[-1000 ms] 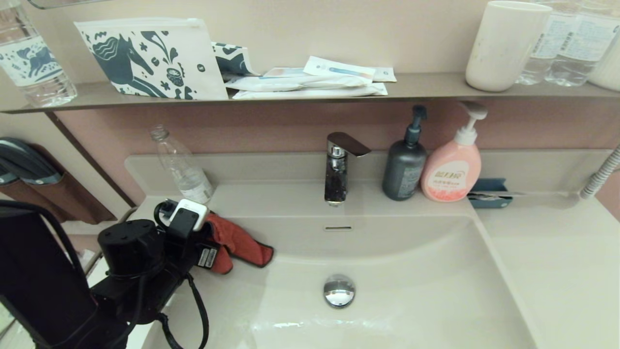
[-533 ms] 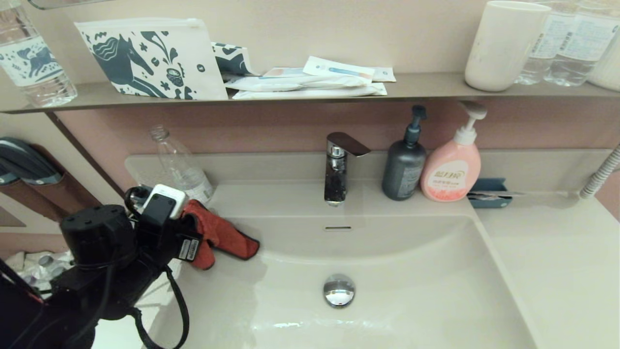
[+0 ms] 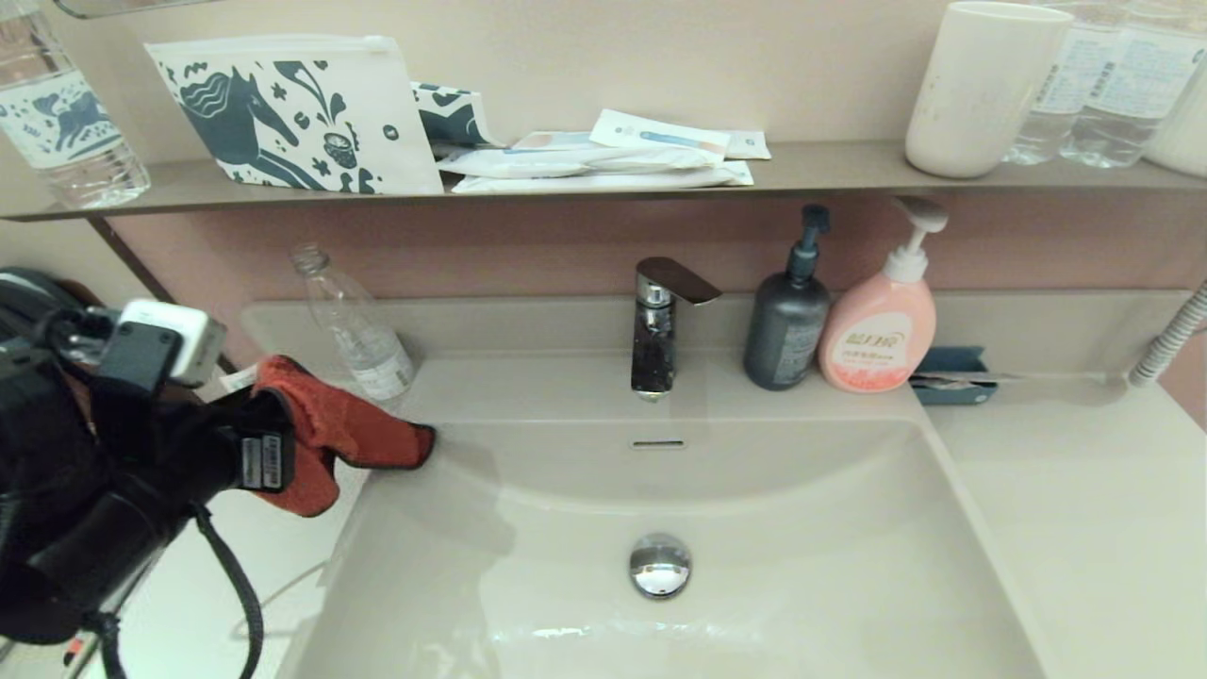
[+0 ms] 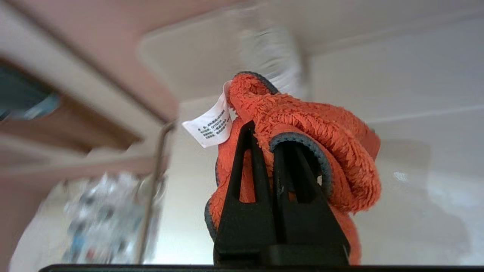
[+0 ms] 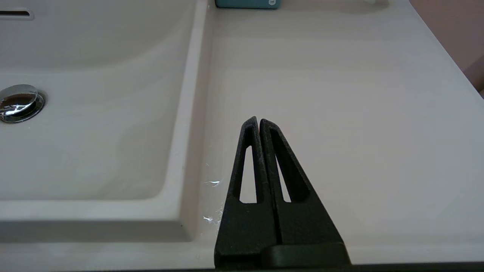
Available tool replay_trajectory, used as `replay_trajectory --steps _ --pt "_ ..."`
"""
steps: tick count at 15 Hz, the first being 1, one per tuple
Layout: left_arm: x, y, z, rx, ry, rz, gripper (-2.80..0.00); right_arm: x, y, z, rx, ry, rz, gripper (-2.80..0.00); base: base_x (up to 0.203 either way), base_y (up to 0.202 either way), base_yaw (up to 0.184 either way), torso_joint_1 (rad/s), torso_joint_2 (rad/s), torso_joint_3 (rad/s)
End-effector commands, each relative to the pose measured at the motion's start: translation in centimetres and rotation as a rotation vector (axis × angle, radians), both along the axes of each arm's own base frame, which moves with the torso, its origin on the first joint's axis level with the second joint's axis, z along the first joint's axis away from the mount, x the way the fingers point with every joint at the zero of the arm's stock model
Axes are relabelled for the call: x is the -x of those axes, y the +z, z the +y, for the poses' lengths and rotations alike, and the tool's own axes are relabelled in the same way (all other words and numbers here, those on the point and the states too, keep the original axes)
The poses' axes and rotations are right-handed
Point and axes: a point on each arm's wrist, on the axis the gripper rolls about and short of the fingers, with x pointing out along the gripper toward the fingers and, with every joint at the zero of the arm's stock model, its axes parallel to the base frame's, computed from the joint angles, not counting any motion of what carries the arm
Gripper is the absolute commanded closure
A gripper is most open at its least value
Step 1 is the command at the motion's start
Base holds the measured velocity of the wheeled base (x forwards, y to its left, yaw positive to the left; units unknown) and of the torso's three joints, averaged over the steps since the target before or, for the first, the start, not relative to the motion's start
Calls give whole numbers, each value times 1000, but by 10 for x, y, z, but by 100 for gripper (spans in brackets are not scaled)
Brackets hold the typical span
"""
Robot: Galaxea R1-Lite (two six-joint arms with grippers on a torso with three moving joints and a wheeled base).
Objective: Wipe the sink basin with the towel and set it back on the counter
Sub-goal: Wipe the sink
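My left gripper (image 4: 264, 130) is shut on the orange-red towel (image 3: 351, 426), which bunches over its fingers with a white tag (image 4: 211, 124) sticking out. In the head view the towel hangs above the back left corner of the sink basin (image 3: 801, 528), over its rim and the narrow left strip of the counter (image 3: 283, 547). I cannot tell whether it touches the surface. The chrome drain stopper (image 3: 660, 564) and the overflow slot (image 3: 657, 442) are uncovered. My right gripper (image 5: 259, 121) is shut and empty above the right counter (image 5: 340, 94), out of the head view.
A clear empty bottle (image 3: 354, 325) stands just behind the towel. The tap (image 3: 660, 325), a dark pump bottle (image 3: 787, 321), a pink pump bottle (image 3: 882, 325) and a blue holder (image 3: 952, 375) line the back ledge. The wall shelf (image 3: 603, 179) carries a pouch, packets, a cup and bottles.
My left arm has swung left and up, carrying the towel from inside the basin's back left corner to above its left rim. The right arm has not moved.
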Motion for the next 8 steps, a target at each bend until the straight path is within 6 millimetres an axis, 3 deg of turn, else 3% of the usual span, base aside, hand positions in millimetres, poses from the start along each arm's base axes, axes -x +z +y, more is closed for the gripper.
replay_trajectory --steps 1,5,8 --pt "36 21 8 37 33 -24 0 0 0 0 0 0 1 0 0 0 0 0 0 0" --pt "70 15 12 165 -20 105 0 0 0 0 0 0 2 0 0 0 0 0 0 0" --pt "70 7 12 243 2 151 0 0 0 0 0 0 1 0 0 0 0 0 0 0"
